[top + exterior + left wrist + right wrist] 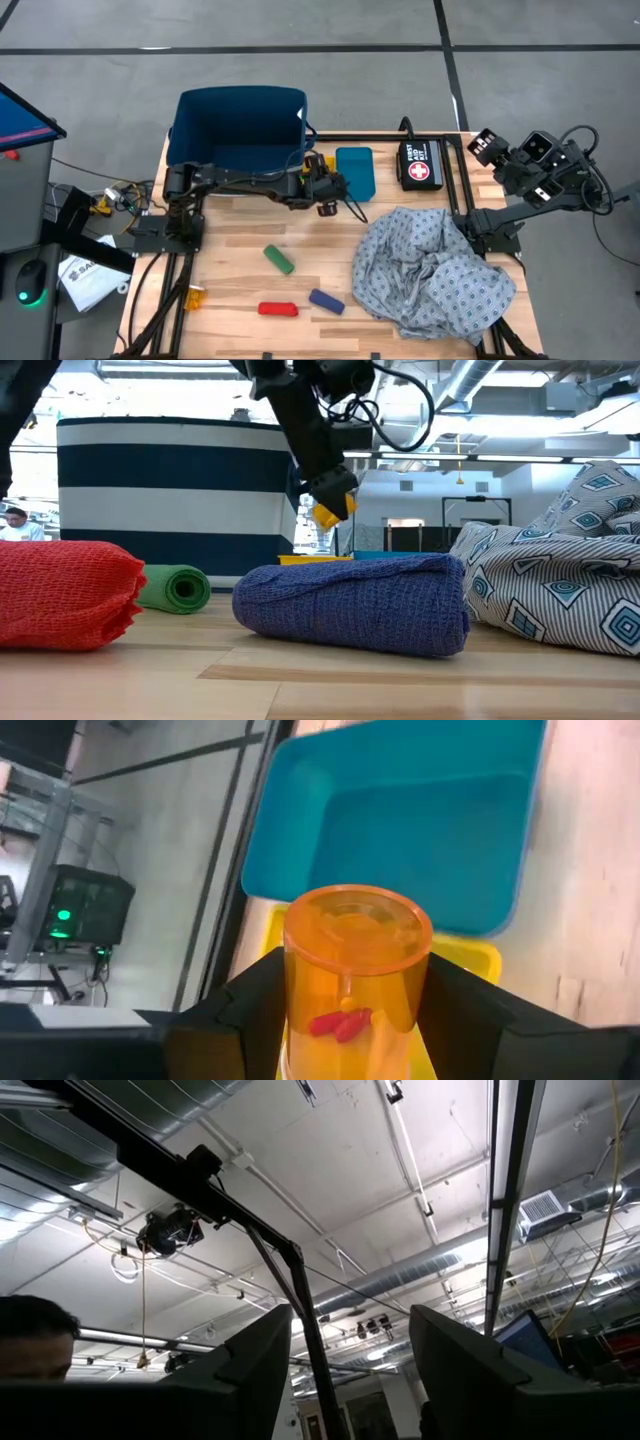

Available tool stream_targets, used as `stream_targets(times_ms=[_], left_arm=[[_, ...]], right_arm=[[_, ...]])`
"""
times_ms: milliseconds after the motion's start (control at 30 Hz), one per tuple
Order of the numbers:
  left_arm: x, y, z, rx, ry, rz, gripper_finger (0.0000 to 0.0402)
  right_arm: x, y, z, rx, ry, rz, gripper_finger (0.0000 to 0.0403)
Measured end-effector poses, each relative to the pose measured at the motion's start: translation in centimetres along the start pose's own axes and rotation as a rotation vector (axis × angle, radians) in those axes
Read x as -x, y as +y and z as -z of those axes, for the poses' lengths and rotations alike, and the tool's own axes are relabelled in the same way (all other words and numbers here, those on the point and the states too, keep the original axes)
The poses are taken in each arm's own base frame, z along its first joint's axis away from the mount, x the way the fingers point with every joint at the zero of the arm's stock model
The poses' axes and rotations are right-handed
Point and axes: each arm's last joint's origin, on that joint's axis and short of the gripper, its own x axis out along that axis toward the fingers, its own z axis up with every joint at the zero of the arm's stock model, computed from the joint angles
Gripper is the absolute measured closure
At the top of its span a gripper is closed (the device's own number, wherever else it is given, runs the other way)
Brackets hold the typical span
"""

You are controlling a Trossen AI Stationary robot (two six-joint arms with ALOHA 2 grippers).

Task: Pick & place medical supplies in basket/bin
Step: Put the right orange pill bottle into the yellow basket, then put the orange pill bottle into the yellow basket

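My left gripper (325, 193) is shut on a small orange pill bottle (355, 970) with red pills inside, in the air over the yellow tray (472, 956). The teal tray (400, 820) lies just beyond it, beside the navy striped basket (240, 130). Green (278, 259), red (278, 309) and blue (326, 301) rolls lie on their sides near the front. The dotted gown cloth (430, 270) lies crumpled at the right. A second orange bottle (195, 296) lies at the front left. My right gripper (350, 1380) is raised at the far right, open with nothing between its fingers. My left gripper pinches the bottle's round side wall (300, 1000) between its two fingers (245, 1020), one on each side. The fingers come slanting down from the table's left. The bottle sticks out past the fingertips with its round end (357, 925) forward. It is lifted clear above the yellow tray (315, 559).
A black pouch with a red-and-white cross (420, 165) lies right of the teal tray. The basket's tall wall (170, 490) rises behind the left arm. Bare wood shows between the rolls and the trays. A person's head (30, 1335) shows beyond the table.
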Motion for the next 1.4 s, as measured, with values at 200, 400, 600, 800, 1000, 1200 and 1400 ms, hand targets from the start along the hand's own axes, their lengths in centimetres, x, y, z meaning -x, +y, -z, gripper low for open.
stream_targets(times_ms=[200, 400, 600, 800, 1000, 1200, 1400], left_arm=[[-0.1, 0.0, 0.2, -0.067, 0.01, 0.026, 0.0221], [-1.0, -0.5, 1.6, -0.1, 0.054, 0.061, 0.0221], [-1.7, -1.4, 2.9, -0.119, 0.069, 0.066, 0.0221], [-1.8, -1.6, 3.1, -0.117, 0.065, 0.061, 0.0209], [-1.9, -1.2, 3.1, -0.114, 0.075, -0.001, 0.0179], [-1.8, -1.2, 3.0, -0.143, 0.076, -0.027, 0.016], [0.5, -1.2, 2.0, -0.109, -0.01, -0.015, 0.0156]], right_arm=[[0.0, 0.0, 0.0, 0.018, 0.0, 0.0, 0.0202], [-0.1, -0.1, 0.2, 0.019, 0.012, 0.005, 0.0202], [-0.5, -0.3, 0.8, 0.018, 0.036, 0.012, 0.0202], [-0.7, -0.4, 1.1, 0.006, 0.046, 0.013, 0.0202], [-0.8, -0.5, 1.2, -0.004, 0.048, 0.014, 0.0202], [-0.8, -0.5, 1.2, -0.004, 0.048, 0.014, 0.0202], [-0.8, -0.5, 1.2, -0.009, 0.048, 0.014, 0.0202]])
